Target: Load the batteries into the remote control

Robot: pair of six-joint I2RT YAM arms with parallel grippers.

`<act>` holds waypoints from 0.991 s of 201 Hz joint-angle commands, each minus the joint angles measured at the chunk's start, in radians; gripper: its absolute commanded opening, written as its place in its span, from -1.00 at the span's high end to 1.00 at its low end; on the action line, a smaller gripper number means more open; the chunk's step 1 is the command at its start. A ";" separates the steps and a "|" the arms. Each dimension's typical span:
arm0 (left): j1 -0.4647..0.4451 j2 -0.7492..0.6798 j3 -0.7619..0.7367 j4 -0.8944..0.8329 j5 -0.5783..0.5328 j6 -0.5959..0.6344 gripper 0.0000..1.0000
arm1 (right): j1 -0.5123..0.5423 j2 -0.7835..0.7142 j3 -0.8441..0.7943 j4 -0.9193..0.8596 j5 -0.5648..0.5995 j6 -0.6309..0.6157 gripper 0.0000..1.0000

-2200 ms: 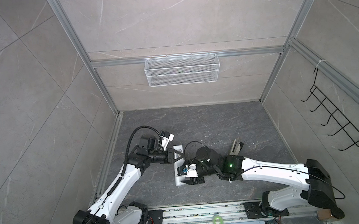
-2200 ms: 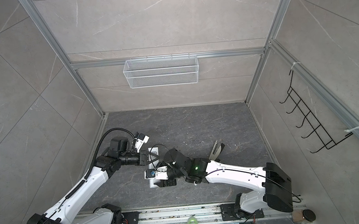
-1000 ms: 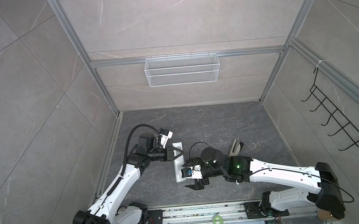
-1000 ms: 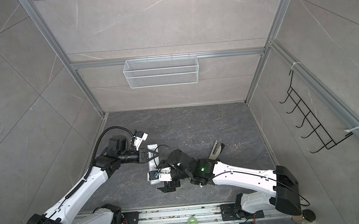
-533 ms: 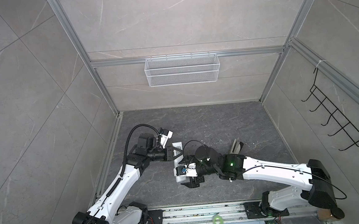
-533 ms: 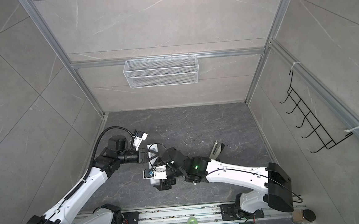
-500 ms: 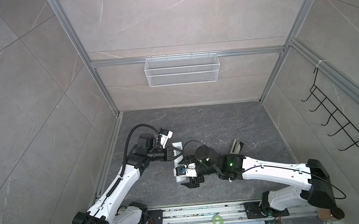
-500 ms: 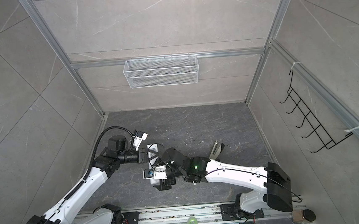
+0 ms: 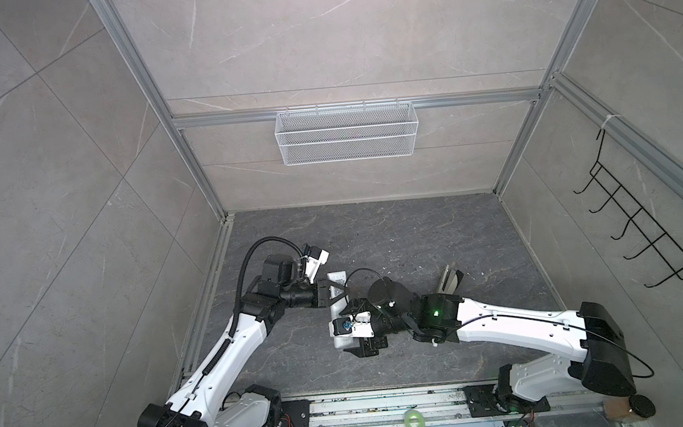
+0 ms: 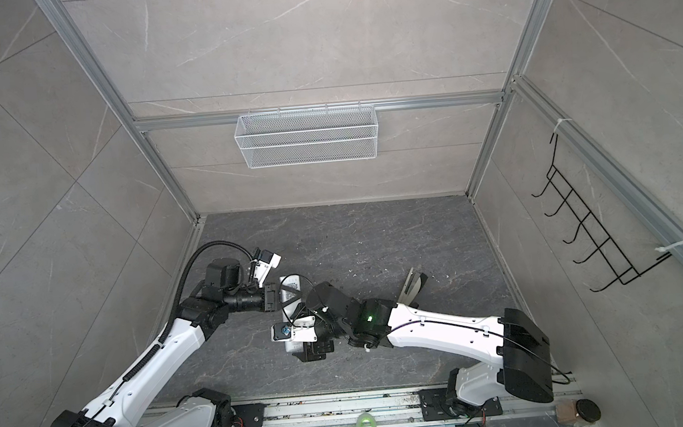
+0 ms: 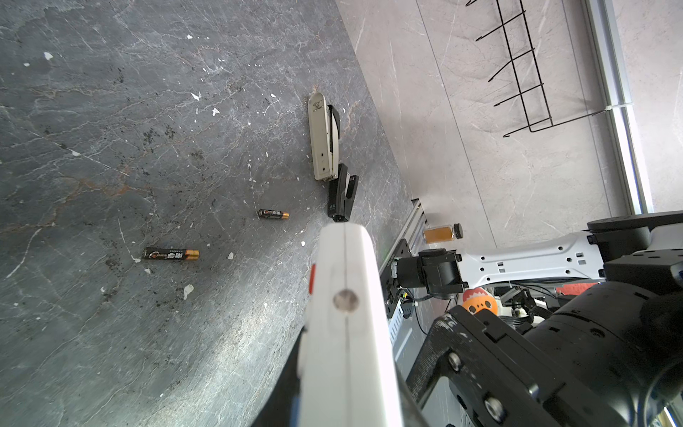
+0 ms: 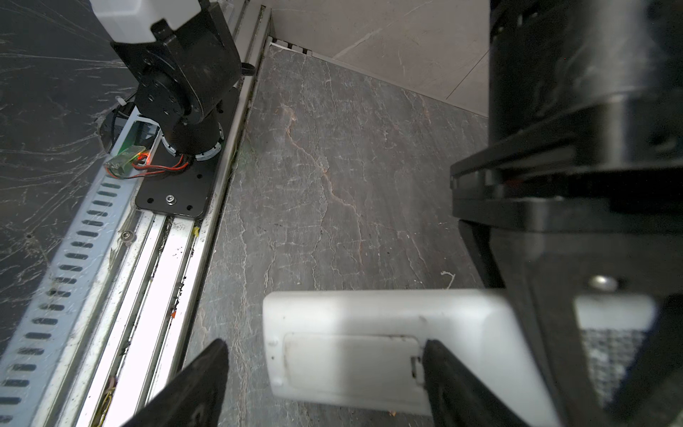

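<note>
Room: grey stone-look tabletop (image 9: 416, 238) sitting inside tiled walls w/ alu frame; wire basket (image 9: 345, 139) hanging on back wall.
L arm: reaching in from near-left corner toward centre.
L gripper (image 9: 335, 296): clamping tight across the remote control (image 9: 335, 278), twd its far end.
Remote control: sitting left of centre in both top views, running lengthwise away from the front rail; plain back facing the R wrist cam, w/ cover (image 12: 351, 358) sitting closed in its slot.
R gripper (image 12: 325, 345): straddling the remote control's near end, jaws standing wide; one finger (image 12: 454, 380) overlapping the cover's edge, other finger (image 12: 199, 384) hanging clear of the white body.
Batteries (image 11: 171, 254): two, lying flat on the tabletop in L wrist view, 2nd one (image 11: 273, 214) lying apart from the 1st and nearer the stapler; neither sitting in the remote control. Not making them out in the top views.
Stapler (image 9: 449, 282): lying opened out, right of centre, just beyond the R arm.
R wall: black hook rack (image 9: 641, 232) hanging there.
</note>
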 commanded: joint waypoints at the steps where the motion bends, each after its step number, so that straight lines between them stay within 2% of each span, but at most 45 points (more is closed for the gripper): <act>1: 0.005 -0.023 0.029 0.047 0.035 -0.005 1.00 | 0.002 -0.007 0.016 -0.055 -0.068 -0.004 -0.63; 68: 0.005 -0.021 0.030 0.040 0.028 0.000 1.00 | 0.003 -0.036 0.004 -0.054 -0.090 -0.005 -0.57; 123: 0.004 -0.023 0.030 0.039 0.028 0.000 1.00 | 0.003 -0.031 0.004 -0.044 -0.064 0.000 -0.58; 199: 0.004 -0.019 0.030 0.040 0.031 -0.001 1.00 | 0.003 -0.037 0.019 -0.011 -0.006 0.024 -0.76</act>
